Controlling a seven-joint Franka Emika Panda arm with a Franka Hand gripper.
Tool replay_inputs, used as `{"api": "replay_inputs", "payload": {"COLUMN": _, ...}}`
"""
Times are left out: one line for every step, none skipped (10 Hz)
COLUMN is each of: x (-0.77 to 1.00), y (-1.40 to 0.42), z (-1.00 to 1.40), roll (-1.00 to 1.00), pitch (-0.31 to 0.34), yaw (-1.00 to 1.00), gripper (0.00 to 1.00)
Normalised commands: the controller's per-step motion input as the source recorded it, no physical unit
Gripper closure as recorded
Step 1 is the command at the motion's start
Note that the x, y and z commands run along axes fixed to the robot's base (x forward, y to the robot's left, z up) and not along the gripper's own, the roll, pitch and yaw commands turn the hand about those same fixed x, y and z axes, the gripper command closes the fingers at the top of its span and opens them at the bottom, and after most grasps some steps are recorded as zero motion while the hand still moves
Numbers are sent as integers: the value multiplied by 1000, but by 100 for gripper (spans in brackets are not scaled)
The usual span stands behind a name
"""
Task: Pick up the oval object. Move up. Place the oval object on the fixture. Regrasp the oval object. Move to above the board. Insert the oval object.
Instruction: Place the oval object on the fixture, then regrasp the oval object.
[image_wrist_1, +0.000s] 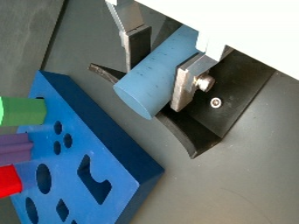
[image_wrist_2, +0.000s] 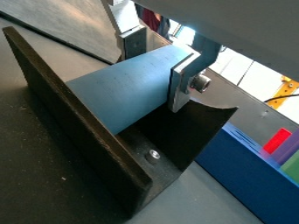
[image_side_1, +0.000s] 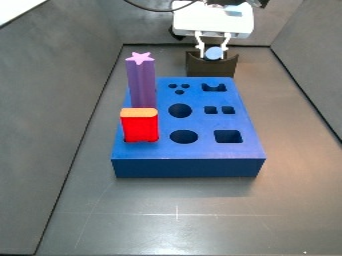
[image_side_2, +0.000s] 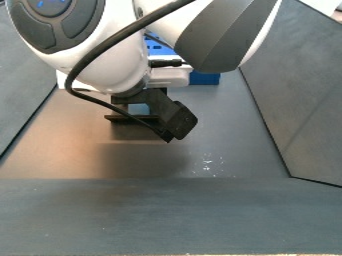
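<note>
oval object (image_wrist_1: 149, 79) grey-blue | fixture (image_wrist_2: 82, 140) dark brown-black | board (image_side_1: 187, 140) blue | end effector (image_wrist_1: 163, 63) silver, at fixture

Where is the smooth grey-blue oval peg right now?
The grey-blue oval peg lies sideways between the gripper fingers, over the dark fixture, beyond the blue holed board.

Both wrist views: close on gripper (image_wrist_1: 163, 68) and fixture (image_wrist_2: 82, 131). Side views: high over board (image_side_1: 187, 150); low behind arm.

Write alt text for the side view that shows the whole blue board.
At the far end, the silver two-finger tool grips a smooth grey-blue oval peg over the dark notched fixture. In front lies the thick blue holed board, with a purple star-topped peg and a red block standing in it.
</note>
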Motion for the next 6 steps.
{"api": "replay_inputs", "payload": {"x": 80, "y": 57, "z": -193, "roll": -136, "pitch": -41, "yaw": -110, "gripper": 100}}
{"api": "replay_inputs", "payload": {"x": 77, "y": 57, "z": -193, "roll": -135, "pitch": -42, "yaw": -96, "gripper": 100}}
{"api": "replay_inputs", "payload": {"x": 0, "y": 0, "z": 0, "roll": 0, "pitch": 0, "yaw": 0, "gripper": 0}}
{"api": "replay_inputs", "payload": {"x": 0, "y": 0, "z": 1000, "roll": -10, "pitch": 48, "yaw": -4, "gripper": 0}}
{"api": "replay_inputs", "payload": {"x": -4, "y": 1, "z": 1000, "roll": -9, "pitch": 51, "yaw": -1, "gripper": 0}}
{"api": "replay_inputs", "payload": {"x": -23, "y": 5, "z": 1000, "roll": 15, "pitch": 62, "yaw": -4, "gripper": 0}}
